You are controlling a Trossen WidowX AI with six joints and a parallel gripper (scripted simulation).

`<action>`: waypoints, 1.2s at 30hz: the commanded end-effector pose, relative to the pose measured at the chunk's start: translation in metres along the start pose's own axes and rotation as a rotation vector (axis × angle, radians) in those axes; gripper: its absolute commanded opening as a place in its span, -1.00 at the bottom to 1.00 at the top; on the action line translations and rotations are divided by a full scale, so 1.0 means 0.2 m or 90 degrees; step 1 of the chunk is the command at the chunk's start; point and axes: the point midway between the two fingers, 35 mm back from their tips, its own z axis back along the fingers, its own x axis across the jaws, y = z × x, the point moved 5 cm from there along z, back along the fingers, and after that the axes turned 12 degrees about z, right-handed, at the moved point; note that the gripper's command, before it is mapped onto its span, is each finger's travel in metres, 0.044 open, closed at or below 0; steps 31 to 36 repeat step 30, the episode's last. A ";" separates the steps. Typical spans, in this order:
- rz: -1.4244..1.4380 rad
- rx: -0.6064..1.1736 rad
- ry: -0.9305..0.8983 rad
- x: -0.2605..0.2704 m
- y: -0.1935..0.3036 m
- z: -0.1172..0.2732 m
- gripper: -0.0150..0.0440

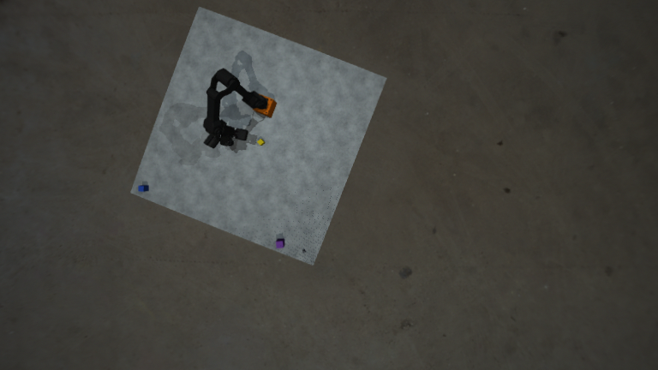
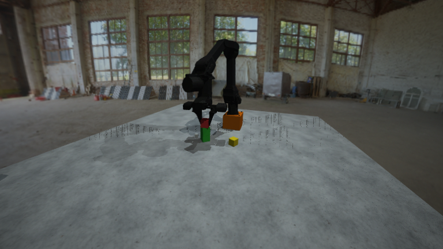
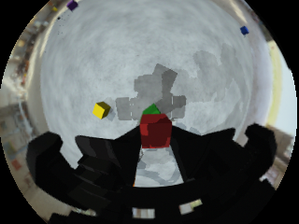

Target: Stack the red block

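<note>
The green tower (image 2: 205, 134) (image 3: 151, 109) stands upright on the table. The red block (image 2: 205, 123) (image 3: 156, 131) sits directly above it, with no clear gap between them in the exterior view; whether its weight rests on the tower I cannot tell. My gripper (image 2: 205, 124) (image 3: 153, 126) points down and is shut on the red block, a fingertip at each side. In the wrist view the block hides most of the tower, and only a green corner shows beyond it. In the top view the arm hides both block and tower.
A yellow cube (image 1: 260, 141) (image 2: 233, 141) (image 3: 100, 110) lies near the tower. The orange arm base (image 1: 272, 108) (image 2: 232, 121) stands behind. A blue cube (image 1: 142, 187) (image 3: 244, 30) and a purple cube (image 1: 279, 243) (image 3: 72, 6) lie far off near the table's edge.
</note>
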 end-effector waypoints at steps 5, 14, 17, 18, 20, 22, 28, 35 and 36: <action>0.000 0.000 0.000 0.00 0.00 0.00 0.67; 0.000 0.000 0.000 0.00 0.00 0.00 1.00; 0.000 0.000 0.000 0.00 0.00 0.00 1.00; 0.000 0.000 0.000 0.00 0.00 0.00 1.00; 0.000 0.000 0.000 0.00 0.00 0.00 1.00; 0.000 0.000 0.000 0.00 0.00 0.00 1.00; 0.000 0.000 0.000 0.00 0.00 0.00 1.00; 0.000 0.000 0.000 0.00 0.00 0.00 1.00; 0.000 0.000 0.000 0.00 0.00 0.00 1.00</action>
